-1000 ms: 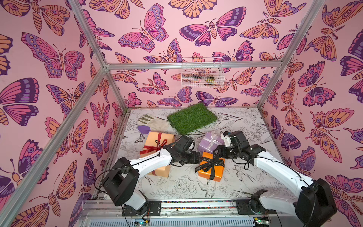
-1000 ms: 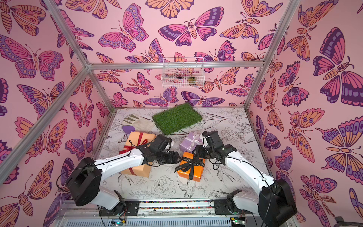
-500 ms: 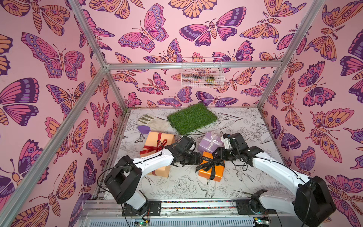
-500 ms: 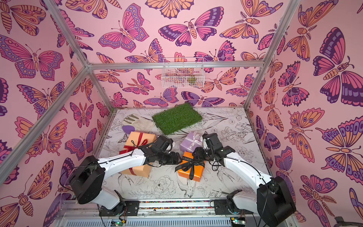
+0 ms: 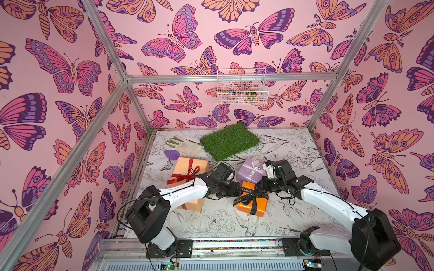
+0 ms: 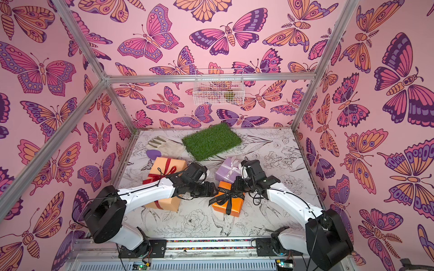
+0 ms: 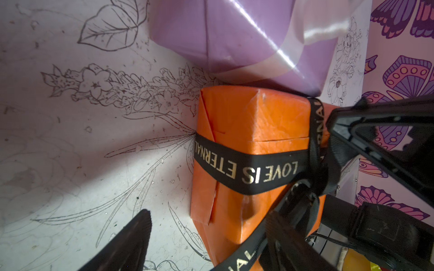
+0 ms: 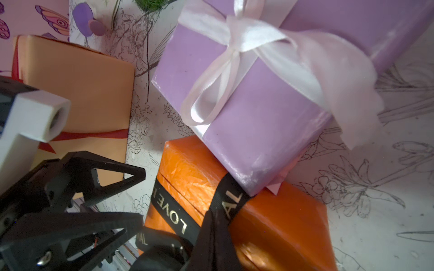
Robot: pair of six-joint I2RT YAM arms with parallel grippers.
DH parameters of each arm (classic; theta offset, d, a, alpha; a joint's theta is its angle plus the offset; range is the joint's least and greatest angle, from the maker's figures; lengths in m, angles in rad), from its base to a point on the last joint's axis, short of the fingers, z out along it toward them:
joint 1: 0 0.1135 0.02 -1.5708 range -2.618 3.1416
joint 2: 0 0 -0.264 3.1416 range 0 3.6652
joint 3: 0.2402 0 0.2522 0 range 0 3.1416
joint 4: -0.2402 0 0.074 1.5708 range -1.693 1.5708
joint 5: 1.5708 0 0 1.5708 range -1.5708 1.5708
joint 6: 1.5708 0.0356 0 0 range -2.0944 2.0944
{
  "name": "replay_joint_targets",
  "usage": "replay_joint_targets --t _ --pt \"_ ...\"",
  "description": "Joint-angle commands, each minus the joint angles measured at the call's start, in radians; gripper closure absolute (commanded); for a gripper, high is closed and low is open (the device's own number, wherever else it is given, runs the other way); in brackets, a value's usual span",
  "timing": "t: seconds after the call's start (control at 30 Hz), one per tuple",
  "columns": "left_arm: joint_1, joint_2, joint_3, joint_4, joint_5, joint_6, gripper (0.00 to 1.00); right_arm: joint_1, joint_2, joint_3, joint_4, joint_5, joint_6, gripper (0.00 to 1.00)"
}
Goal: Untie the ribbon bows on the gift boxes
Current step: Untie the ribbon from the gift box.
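1. Butterfly walls (image 5: 70,117) ring our flower-sketched surface (image 5: 293,211), where the orange box (image 5: 261,206) sits.
2. We see the right pincer (image 8: 212,234) pinched tight on that box's black ribbon (image 8: 173,218).
3. Our left pincer (image 8: 142,196) gapes wide just beside the orange box.
4. We find the lilac box (image 5: 244,173) leaning against the orange box's far edge.

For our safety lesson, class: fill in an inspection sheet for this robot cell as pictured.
Surface: floral-print tabletop.
Job's things: peach box, red bow tied; orange box, black ribbon tied; lilac box, pale bow tied, resting against the orange box.
Clutter: turf mat, glove, purple teardrop.
Grippers: left gripper open beside orange box; right gripper shut on black ribbon.
Cables: black loops along left arm and right arm.
Surroundings: butterfly walls, metal frame, wire basket.
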Motion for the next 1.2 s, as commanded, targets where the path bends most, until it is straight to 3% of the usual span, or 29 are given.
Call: replay_joint_targets --t 0.0,0.27,0.53,0.77,0.9,0.97,1.17 --pt "-0.005 -0.041 -0.032 0.0 0.028 -0.02 0.19 -0.003 0.001 -0.002 -0.001 0.003 0.0 1.0" --pt "-0.005 -0.158 -0.132 0.024 0.116 -0.026 0.19 -0.003 0.0 -0.01 0.016 -0.01 0.012 1.0" --pt "-0.005 -0.14 -0.205 0.141 0.199 -0.075 0.35 -0.003 -0.008 -0.011 0.008 -0.006 0.014 1.0" --pt "-0.006 -0.101 -0.192 0.196 0.213 -0.084 0.42 -0.002 -0.023 -0.022 0.006 -0.005 0.014 1.0" --pt "-0.006 -0.081 -0.19 0.228 0.221 -0.095 0.56 -0.003 -0.024 -0.03 0.007 -0.004 0.014 1.0" --pt "-0.008 -0.071 -0.191 0.235 0.233 -0.098 0.57 -0.003 -0.029 -0.034 0.009 -0.004 0.016 1.0" --pt "-0.008 -0.078 -0.199 0.239 0.244 -0.104 0.96 -0.003 -0.044 -0.036 0.002 0.008 0.015 1.0"
